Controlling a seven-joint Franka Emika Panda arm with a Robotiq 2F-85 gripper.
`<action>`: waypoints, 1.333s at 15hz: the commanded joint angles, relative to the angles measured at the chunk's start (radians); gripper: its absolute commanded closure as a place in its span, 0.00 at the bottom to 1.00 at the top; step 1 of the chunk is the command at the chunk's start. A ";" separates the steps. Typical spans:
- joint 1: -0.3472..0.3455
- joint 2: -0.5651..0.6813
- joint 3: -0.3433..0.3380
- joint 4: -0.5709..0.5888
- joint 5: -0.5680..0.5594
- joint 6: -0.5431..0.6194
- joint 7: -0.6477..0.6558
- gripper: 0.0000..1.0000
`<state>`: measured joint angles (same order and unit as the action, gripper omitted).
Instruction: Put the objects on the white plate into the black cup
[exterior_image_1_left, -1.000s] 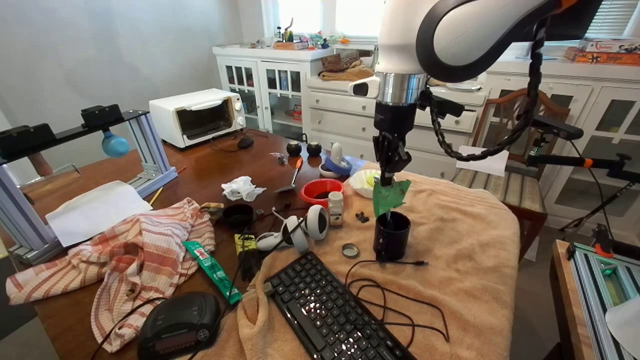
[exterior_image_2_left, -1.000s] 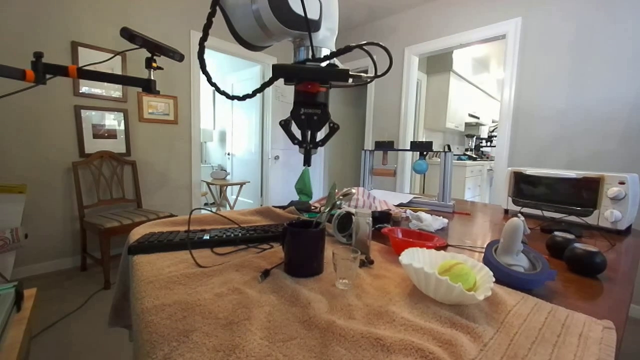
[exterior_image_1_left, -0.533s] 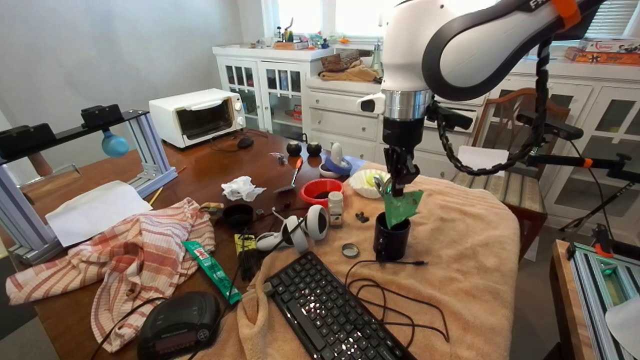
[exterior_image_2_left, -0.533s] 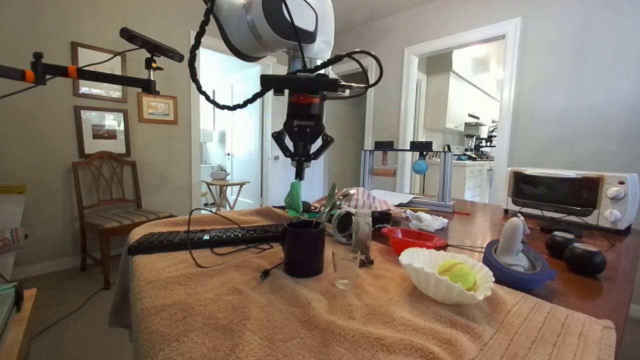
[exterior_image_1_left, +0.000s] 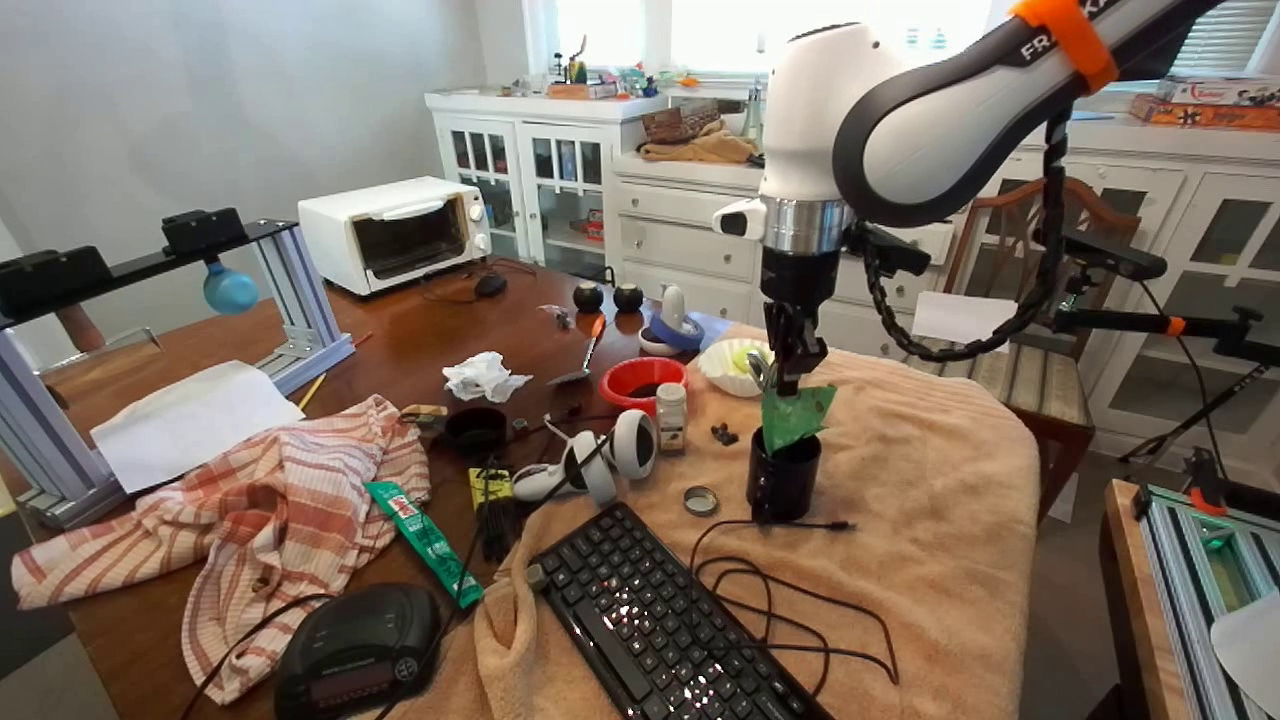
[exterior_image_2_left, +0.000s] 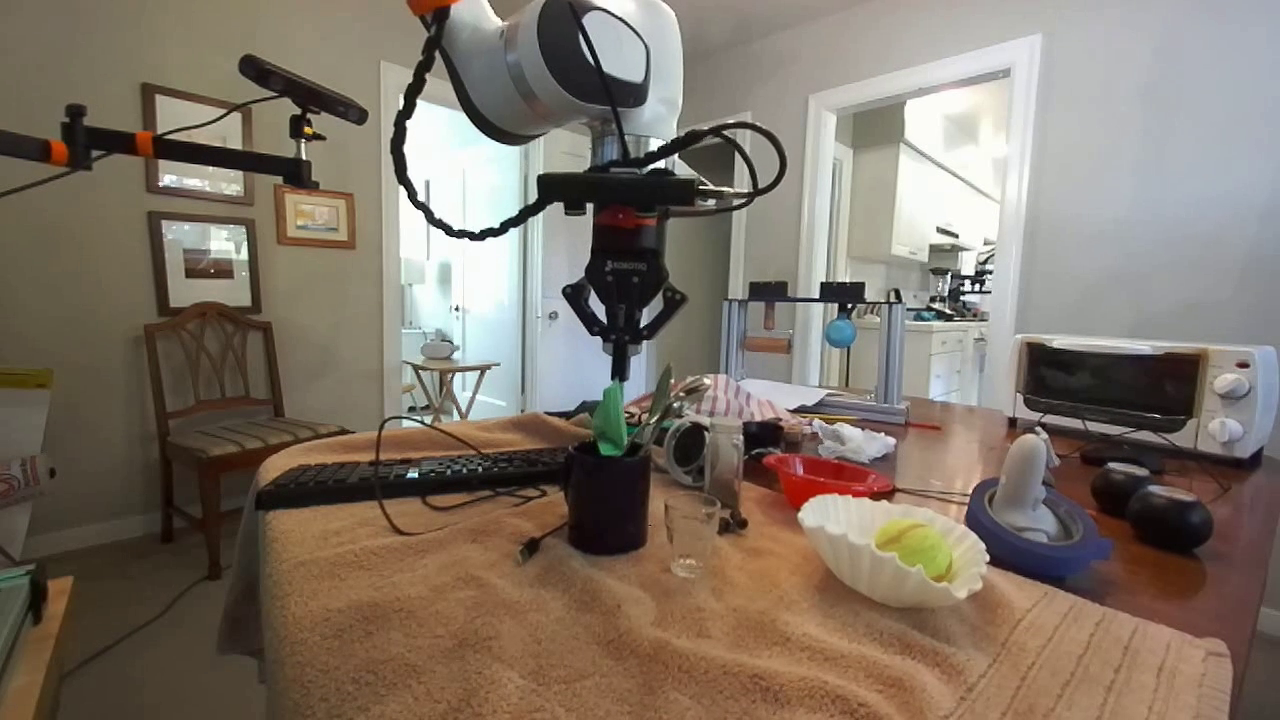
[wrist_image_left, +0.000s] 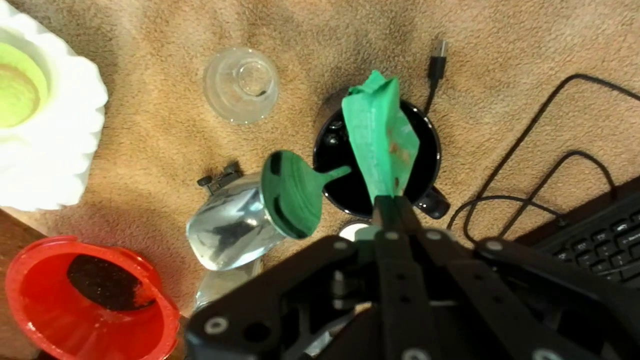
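My gripper (exterior_image_2_left: 620, 374) points straight down over the black cup (exterior_image_2_left: 608, 515). Its fingertips (wrist_image_left: 384, 205) are closed on the top edge of a green piece (wrist_image_left: 375, 135), a thin folded sheet with brown specks. In both exterior views the piece's lower end reaches the cup's mouth; how deep it sits inside the rim I cannot tell. Shiny spoons (exterior_image_2_left: 660, 410) stand up from the same cup, beside the piece. The white plate (exterior_image_2_left: 860, 575), a fluted dish, holds a roundish yellow-green object (exterior_image_2_left: 914, 549). At the wrist view's left edge this object (wrist_image_left: 17, 92) is partly cut off.
A clear glass (exterior_image_2_left: 690, 540) stands close to the cup. Near it are a bottle (exterior_image_1_left: 671, 420), a red bowl (exterior_image_1_left: 645, 400) and a lid (exterior_image_1_left: 701, 501). The keyboard (exterior_image_1_left: 650, 610) and loose cables (exterior_image_1_left: 770, 600) lie on the tan towel (exterior_image_1_left: 930, 480).
My gripper has come down with the green piece, after a small sideways swing and partial return. The piece's lower end has gone from above the cup to its mouth.
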<state>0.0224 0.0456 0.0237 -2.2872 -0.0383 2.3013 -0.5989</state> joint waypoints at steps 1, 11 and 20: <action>-0.001 0.050 0.004 0.009 -0.044 0.050 0.028 1.00; -0.006 0.108 0.052 -0.025 0.030 0.101 -0.052 1.00; -0.034 0.126 0.054 -0.065 0.121 0.119 -0.106 1.00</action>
<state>0.0041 0.1647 0.0677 -2.3362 0.0565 2.4027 -0.6750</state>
